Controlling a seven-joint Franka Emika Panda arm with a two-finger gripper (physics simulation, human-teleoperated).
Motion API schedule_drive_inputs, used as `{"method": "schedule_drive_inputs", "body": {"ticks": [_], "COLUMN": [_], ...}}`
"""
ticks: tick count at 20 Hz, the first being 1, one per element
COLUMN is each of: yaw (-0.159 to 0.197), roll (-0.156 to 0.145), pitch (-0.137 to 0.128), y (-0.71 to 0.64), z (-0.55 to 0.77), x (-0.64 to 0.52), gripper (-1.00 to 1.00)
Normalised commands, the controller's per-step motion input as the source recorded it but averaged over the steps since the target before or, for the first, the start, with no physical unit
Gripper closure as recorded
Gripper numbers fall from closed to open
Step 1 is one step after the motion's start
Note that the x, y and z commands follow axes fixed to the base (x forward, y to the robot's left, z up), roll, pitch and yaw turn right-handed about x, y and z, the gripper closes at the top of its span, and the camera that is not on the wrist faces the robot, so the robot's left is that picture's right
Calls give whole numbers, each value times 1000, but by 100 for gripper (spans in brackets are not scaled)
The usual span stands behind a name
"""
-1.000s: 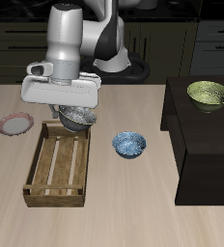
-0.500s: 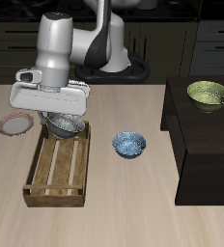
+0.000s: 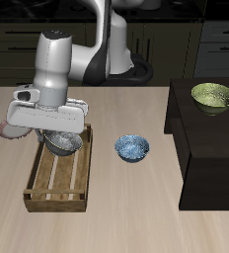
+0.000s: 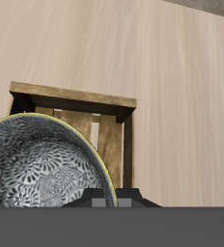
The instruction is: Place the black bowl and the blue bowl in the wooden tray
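My gripper (image 3: 57, 134) is shut on the black bowl (image 3: 63, 144), a dark bowl with a mottled grey-white inside, and holds it just above the back half of the wooden tray (image 3: 59, 193). In the wrist view the black bowl (image 4: 42, 174) fills much of the frame, with the tray's end wall (image 4: 75, 98) beyond it. The blue bowl (image 3: 132, 148) sits on the table beside the tray, apart from it. My fingers are mostly hidden behind the gripper's body and the bowl.
A small pink plate (image 3: 8, 128) lies at the back beside the tray, partly hidden by my gripper. A yellow-green bowl (image 3: 213, 96) stands on a dark raised cabinet (image 3: 200, 148) at the table's side.
My gripper has carried the black bowl from above the tray's back edge toward the table's front and downward, over the tray. The blue bowl has not moved.
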Motion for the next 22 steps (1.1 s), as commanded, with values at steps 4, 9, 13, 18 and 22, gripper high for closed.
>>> {"method": "schedule_drive_inputs", "body": {"ticks": [4, 9, 13, 18, 22], "yaw": [5, 28, 32, -2, -14], "roll": [-14, -34, -18, 41, 17], "pitch": [42, 45, 60, 3, 3], "y": [64, 55, 10, 126, 78], "z": [-283, -318, -344, -135, 14], "x": [142, 141, 60, -81, -56], "gripper": [100, 100, -100, -100, -100]}}
